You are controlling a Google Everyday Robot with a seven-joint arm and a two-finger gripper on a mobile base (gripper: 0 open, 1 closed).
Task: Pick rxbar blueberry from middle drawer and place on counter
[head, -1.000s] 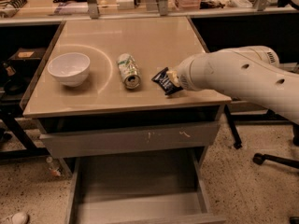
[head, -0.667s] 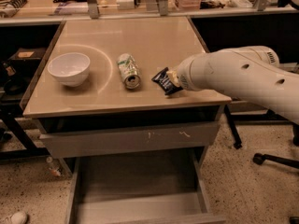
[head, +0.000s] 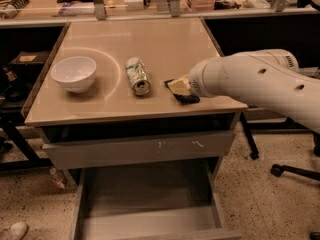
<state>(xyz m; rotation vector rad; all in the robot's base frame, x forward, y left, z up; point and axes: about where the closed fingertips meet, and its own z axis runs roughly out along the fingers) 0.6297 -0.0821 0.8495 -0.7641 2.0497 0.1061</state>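
The rxbar blueberry (head: 189, 99), a small dark wrapped bar, is at the right front part of the beige counter (head: 150, 44), low on or just above its surface. My gripper (head: 179, 86) is at the end of the white arm that reaches in from the right. It is opening at the bar, and a pale finger covers the bar's middle, so only the dark ends show. The middle drawer (head: 145, 196) is pulled open below, and its plain grey floor is bare.
A green-white crushed can (head: 137, 75) lies on the counter just left of the bar. A white bowl (head: 74, 73) sits further left. A closed grey drawer front (head: 135, 149) with pale scratches is under the counter. A chair base (head: 295, 171) stands on the floor at right.
The gripper and bar have shifted slightly. The pale finger now covers the bar's printed face, and the bar sits lower toward the counter. The can and bowl have not moved.
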